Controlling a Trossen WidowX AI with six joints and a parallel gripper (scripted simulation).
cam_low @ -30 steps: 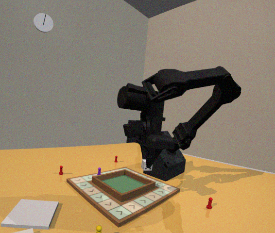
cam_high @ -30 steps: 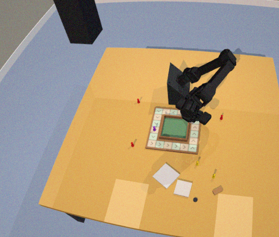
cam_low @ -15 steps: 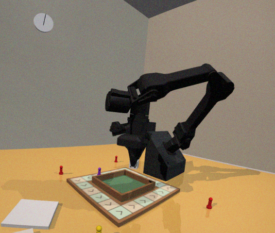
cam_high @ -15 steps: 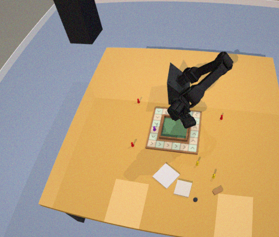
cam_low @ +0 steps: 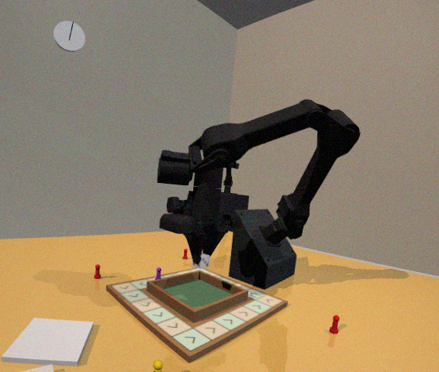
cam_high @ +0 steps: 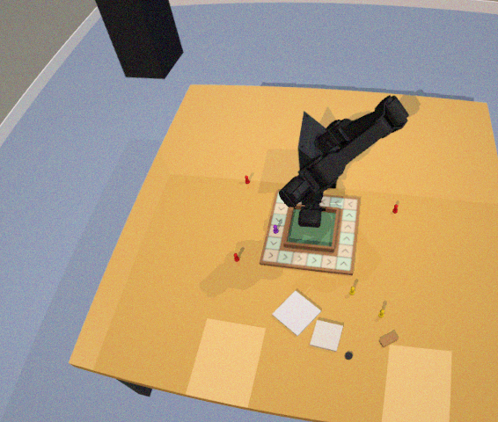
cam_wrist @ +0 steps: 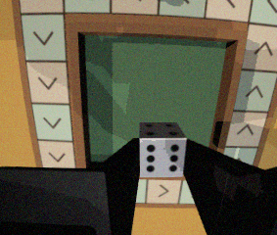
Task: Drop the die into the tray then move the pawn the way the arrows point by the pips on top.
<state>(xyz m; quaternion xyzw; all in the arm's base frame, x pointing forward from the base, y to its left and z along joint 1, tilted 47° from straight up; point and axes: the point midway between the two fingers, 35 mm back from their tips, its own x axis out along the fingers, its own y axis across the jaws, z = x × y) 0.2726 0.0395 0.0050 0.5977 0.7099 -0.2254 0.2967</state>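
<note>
From the top, the gripper [cam_high: 310,216] is seen over the tray [cam_high: 311,230], at the 12 o'clock edge. From the side, the white die [cam_low: 204,260] is held up in the air. In the wrist view, the die [cam_wrist: 161,156] is squeezed between the fingers, above the green tray [cam_wrist: 158,83].

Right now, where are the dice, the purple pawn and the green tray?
die [cam_wrist: 161,157], wrist view, six-pip face
purple pawn [cam_low: 157,273], exterior view, its body
dice tray [cam_low: 195,292], exterior view, green floor
</note>
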